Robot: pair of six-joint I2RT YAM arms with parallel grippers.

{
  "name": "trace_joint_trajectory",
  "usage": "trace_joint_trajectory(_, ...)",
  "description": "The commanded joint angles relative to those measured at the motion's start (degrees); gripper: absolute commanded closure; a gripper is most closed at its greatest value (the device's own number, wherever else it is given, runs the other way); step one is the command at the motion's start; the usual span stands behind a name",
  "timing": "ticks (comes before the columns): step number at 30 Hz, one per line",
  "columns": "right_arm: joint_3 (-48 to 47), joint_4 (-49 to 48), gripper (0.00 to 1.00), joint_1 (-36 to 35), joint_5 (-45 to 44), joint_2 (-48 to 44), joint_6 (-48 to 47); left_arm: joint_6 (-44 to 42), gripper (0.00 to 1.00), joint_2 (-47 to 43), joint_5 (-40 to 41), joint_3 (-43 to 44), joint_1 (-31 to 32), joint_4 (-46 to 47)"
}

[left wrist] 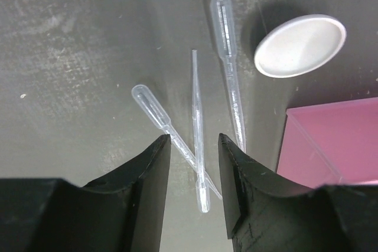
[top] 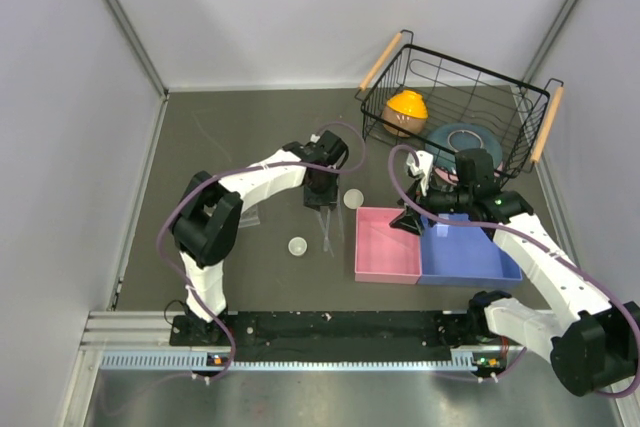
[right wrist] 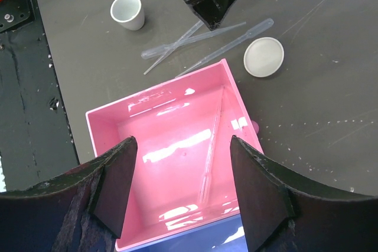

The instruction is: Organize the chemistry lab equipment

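**Left gripper poised over a pipette**

The left gripper, jaws apart at the lower centre of its wrist view, straddles the middle pipette of three loose on the surface, likely to pinch it. The right gripper, also apart, hovers over the pink bin, which holds a lone pipette

Dark grey table fills mid frame, scuffed w/ pale marks. Black wire basket sits upper right, tilted to the frame, w/ a wooden handle at its left end & another at its right. Inside: orange bowl at the left, teal plate just right of it, partly hidden. Pink bin lies right of centre, below the basket; blue bin touches its right side. Black rail runs along the bottom edge. Pale walls on the left, back & right.
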State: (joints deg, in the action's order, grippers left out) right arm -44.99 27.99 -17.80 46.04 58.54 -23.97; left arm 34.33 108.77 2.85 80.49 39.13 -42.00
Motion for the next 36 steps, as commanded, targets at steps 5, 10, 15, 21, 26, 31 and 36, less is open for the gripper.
trace_joint_trajectory(5,-0.7,-0.2,0.35,0.7,0.6,-0.7,-1.2,-4.0,0.64,2.8,-2.6,3.2,1.5,-0.7)
trace_joint_trajectory(10,-0.6,-0.1,0.34,0.6,0.6,-0.6,-1.2,-4.0,0.67,4.0,-2.6,3.2,1.6,-0.8)
trace_joint_trajectory(15,-0.6,-0.1,0.34,0.6,0.7,-0.5,-1.3,-4.6,0.71,5.5,-1.9,4.3,1.7,-2.6)
trace_joint_trajectory(21,-0.5,-0.1,0.34,0.7,0.7,-0.2,-1.6,-4.7,0.73,7.0,-1.4,4.4,1.7,-3.2)
trace_joint_trajectory(26,-0.5,0.0,0.34,0.7,0.7,0.1,-1.7,-4.9,0.86,7.3,-1.3,4.6,1.7,-3.2)
trace_joint_trajectory(31,-0.4,0.0,0.34,0.7,0.5,0.0,-2.0,-4.6,0.98,6.3,-1.4,5.0,1.7,-2.6)
trace_joint_trajectory(36,-0.1,0.1,0.34,0.6,1.4,0.9,-2.4,-3.7,1.0,2.2,-1.1,4.7,1.7,-2.1)
